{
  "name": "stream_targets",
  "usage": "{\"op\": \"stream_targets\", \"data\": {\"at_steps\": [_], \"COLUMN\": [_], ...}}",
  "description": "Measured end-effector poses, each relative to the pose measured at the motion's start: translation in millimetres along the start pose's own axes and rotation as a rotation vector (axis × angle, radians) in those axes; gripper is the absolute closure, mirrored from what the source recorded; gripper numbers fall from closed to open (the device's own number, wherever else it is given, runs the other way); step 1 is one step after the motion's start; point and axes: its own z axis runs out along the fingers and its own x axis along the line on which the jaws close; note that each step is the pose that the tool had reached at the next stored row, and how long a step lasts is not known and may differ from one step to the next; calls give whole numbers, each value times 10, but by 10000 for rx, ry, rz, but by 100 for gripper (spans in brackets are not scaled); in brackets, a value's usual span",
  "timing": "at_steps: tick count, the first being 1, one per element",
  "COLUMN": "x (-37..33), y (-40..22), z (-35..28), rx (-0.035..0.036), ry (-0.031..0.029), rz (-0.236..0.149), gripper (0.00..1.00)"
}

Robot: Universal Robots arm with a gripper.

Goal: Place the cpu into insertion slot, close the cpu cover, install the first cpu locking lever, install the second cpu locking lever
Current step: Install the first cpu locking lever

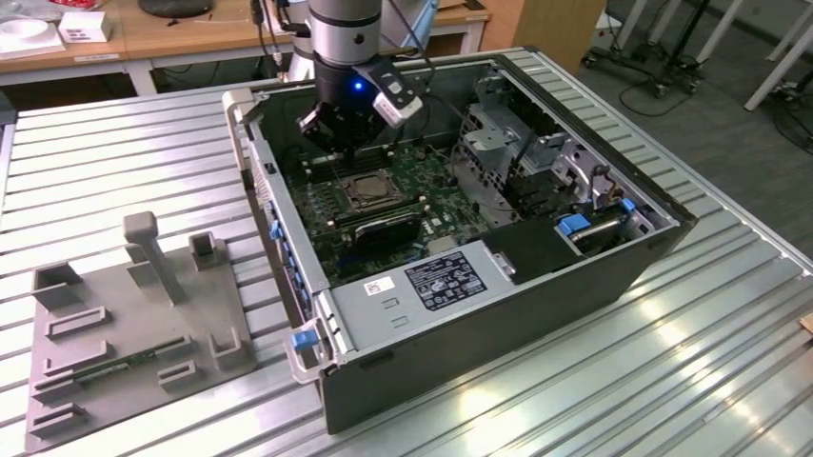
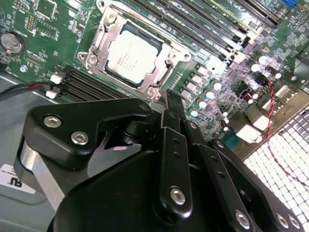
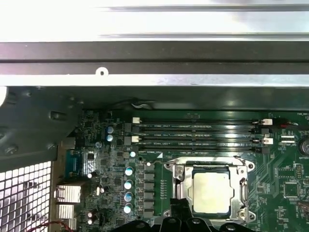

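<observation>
Claw (image 2: 174, 100) low over green motherboard (image 2: 43, 29), just beside socket | my tips pressed together, pinching nothing | cpu (image 2: 133, 54) seated in insertion slot (image 2: 107, 18) | cpu cover (image 2: 163, 67) down around chip, seemingly flat

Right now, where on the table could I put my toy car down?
Bare table lies on the exterior view's right of the computer case, and between the grey tray and the desks. Inside the case is crowded.
</observation>
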Motion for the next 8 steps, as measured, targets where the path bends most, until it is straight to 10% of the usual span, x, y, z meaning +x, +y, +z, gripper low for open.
{"op": "stream_targets", "data": {"at_steps": [8], "x": [2], "y": [1], "z": [-34], "rx": [1], "ry": [-1], "rz": [0], "gripper": [89]}}
